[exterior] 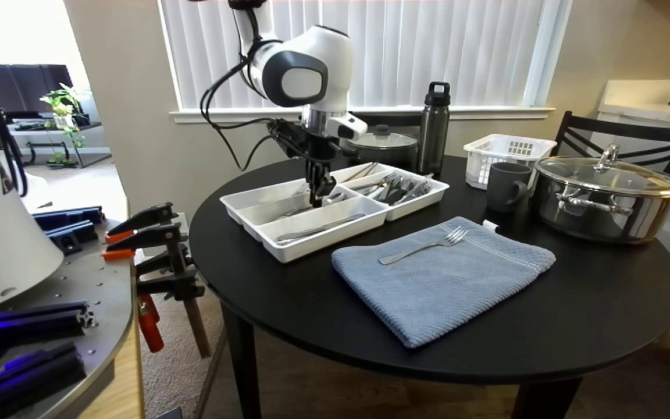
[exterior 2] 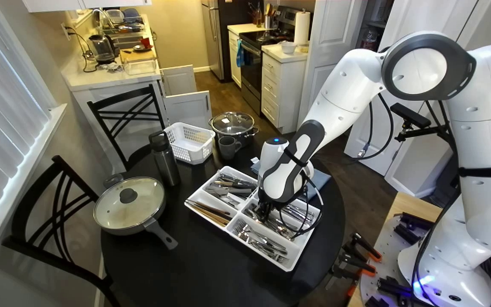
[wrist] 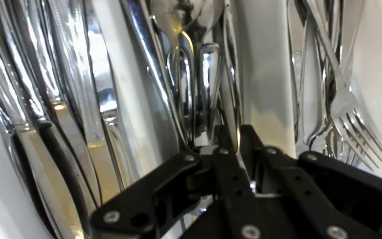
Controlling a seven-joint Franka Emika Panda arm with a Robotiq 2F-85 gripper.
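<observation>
Toward the robot-side edge of the round black table (exterior: pixel 312 302), we are seeing a white plastic divided tray (exterior: pixel 333 237) lying beneath the white robot arm (exterior 2: pixel 343 85), whose black two-fingered gripper (wrist: pixel 236 134) is pointing down into the middle of three long compartments. In the wrist view its fingers (wrist: pixel 223 136) are standing nearly together, and a slim silver metal utensil (wrist: pixel 234 79) is running through the narrow gap; we are not able to tell whether they are pressing on it or only flanking it. That utensil is lying lengthwise beside shiny silver spoons (wrist: pixel 174 20), so the fingers are probably straddling it because its thin width is offering the easier hold. The white dividers (wrist: pixel 269 66) are evidently sorting by kind: silver knives (wrist: pixel 41 166) are filling one neighbouring compartment, silver forks (wrist: pixel 340 99) the other, and brown wooden chopsticks (exterior 2: pixel 209 211) are occupying the tray's corner nearest the white-blinded window (exterior: pixel 393 64). Toward the table's edge opposite the window, a folded blue woven towel (exterior: pixel 445 291) is bearing a single silver fork (exterior: pixel 419 249), perhaps as a soft rest. Along the edge farthest from the robot, a glass-lidded steel pot (exterior: pixel 597 215) and a dark grey mug (exterior: pixel 503 189) are standing, presumably so as not to be crowding the arm.
</observation>
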